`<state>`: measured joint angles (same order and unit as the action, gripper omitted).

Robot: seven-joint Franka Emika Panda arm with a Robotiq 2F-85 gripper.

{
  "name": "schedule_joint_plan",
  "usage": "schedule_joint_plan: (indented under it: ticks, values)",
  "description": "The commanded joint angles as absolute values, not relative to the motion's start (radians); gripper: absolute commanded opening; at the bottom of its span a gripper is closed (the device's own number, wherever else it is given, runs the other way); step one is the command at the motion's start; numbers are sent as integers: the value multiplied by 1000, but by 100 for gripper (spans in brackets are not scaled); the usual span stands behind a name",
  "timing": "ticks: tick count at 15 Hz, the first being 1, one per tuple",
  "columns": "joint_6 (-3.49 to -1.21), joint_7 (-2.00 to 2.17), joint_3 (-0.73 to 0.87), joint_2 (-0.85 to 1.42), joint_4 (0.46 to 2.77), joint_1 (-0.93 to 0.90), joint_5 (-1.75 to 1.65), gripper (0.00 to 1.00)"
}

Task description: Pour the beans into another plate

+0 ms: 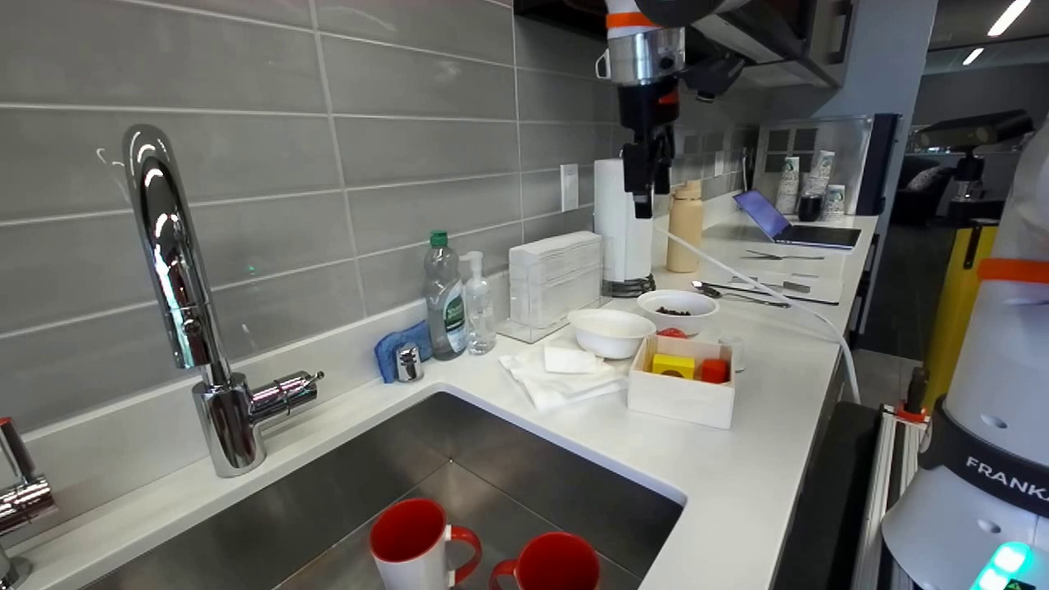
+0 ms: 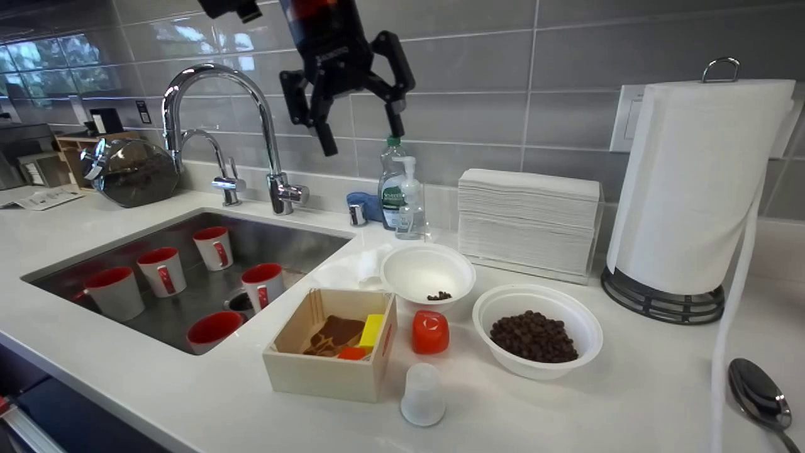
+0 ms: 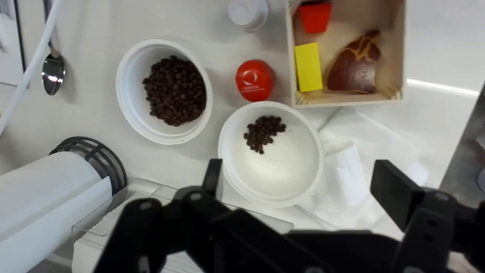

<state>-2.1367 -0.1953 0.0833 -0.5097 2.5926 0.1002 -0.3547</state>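
Observation:
Two similar white round bowls stand on the counter. The bowl with many dark beans has its bare wall at the upper left of the wrist view. The plate, the second bowl, holds a small cluster of beans at one side of its floor; it also shows in the wrist view and in an exterior view. My gripper is open, empty and well above the counter. In the wrist view the plate lies below and between the spread fingers. Nothing touches the fingers.
A wooden box with toy pieces, a red object and a small white cup stand close to the bowls. A napkin holder, paper towel roll, white cable and spoon are nearby. The sink holds several mugs.

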Motion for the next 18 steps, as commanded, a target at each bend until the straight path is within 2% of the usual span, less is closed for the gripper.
schedule_joint_plan:
  ticks: [1, 6, 11, 14, 18]
  values:
    - [-2303, -339, 164, -470, 2647, 141, -470, 100]
    - [-2654, -358, 243, -358, 2736, 249, -601, 100]
    - [-2962, -249, 236, -196, 2761, 413, -813, 100]
    - [-3057, -90, 213, -120, 2729, 528, -1052, 100]
    - [-3041, 69, 214, -74, 2702, 577, -1264, 100]
